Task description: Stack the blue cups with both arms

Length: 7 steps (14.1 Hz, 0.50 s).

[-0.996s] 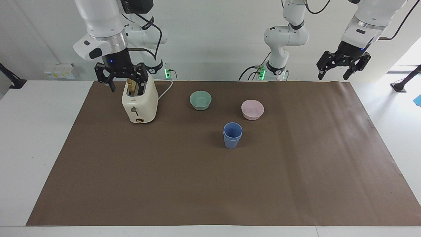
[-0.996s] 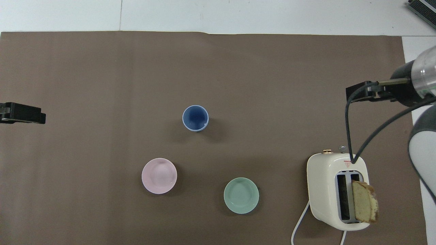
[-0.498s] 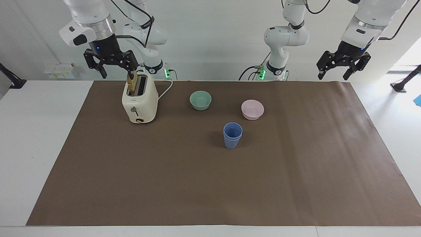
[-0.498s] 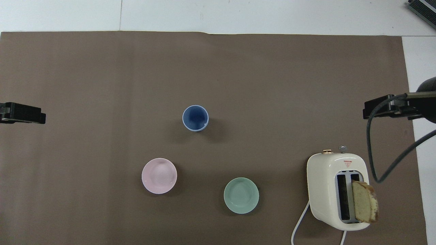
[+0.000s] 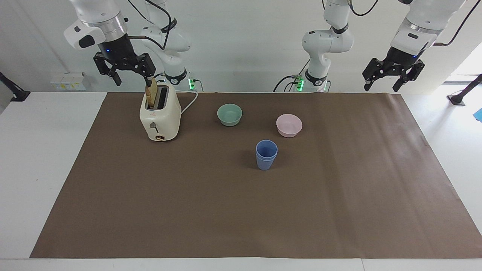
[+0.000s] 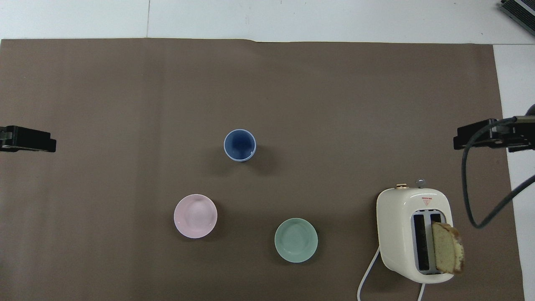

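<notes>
Worktop (image 5: 233, 210): blue cups (image 5: 266, 154) nested, standing mid-worktop, farther from the robots than pink bowl (image 5: 289, 125). Right gripper (image 5: 130, 77) spread empty high up, off to the side of toaster (image 5: 160, 116); left gripper (image 5: 391, 79) spread, idle. Risk: descending over toaster could catch the bread slice (image 5: 151, 96).

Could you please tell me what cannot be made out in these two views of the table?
- Inner cup of the blue cups: only its rim shows in the facing view; the outer cup hides the rest.
- Left claw: the overhead view's edge cuts it to a black tip.
- Arm behind the right claw: mostly cut off by the overhead view's edge.
- Bread in the toaster: its lower part is hidden inside the slot.
</notes>
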Each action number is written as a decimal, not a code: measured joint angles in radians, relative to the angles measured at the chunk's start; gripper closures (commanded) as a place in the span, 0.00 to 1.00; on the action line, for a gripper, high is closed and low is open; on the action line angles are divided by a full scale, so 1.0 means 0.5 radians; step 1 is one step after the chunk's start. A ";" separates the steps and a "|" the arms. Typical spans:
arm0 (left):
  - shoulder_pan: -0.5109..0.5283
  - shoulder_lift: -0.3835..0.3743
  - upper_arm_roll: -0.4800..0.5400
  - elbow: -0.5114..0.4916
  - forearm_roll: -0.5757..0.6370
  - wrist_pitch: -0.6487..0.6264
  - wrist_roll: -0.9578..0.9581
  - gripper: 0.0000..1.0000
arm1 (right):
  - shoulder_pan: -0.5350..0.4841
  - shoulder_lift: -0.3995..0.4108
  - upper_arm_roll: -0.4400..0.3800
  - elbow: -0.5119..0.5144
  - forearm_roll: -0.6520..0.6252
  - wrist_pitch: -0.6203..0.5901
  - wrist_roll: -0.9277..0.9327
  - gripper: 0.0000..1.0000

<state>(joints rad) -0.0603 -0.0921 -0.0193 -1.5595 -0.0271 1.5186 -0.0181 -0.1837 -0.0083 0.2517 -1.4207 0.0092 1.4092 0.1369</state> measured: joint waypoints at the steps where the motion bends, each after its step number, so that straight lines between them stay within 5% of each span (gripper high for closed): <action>1: 0.000 0.000 0.000 0.000 0.000 0.000 0.000 0.00 | 0.000 -0.002 0.000 0.000 0.001 -0.011 0.000 0.00; 7: 0.000 0.000 0.000 0.000 0.000 0.000 0.000 0.00 | 0.000 -0.009 0.001 0.000 0.005 -0.035 0.000 0.00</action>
<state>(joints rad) -0.0603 -0.0921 -0.0193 -1.5595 -0.0271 1.5186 -0.0181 -0.1837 -0.0127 0.2522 -1.4209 0.0118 1.3919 0.1369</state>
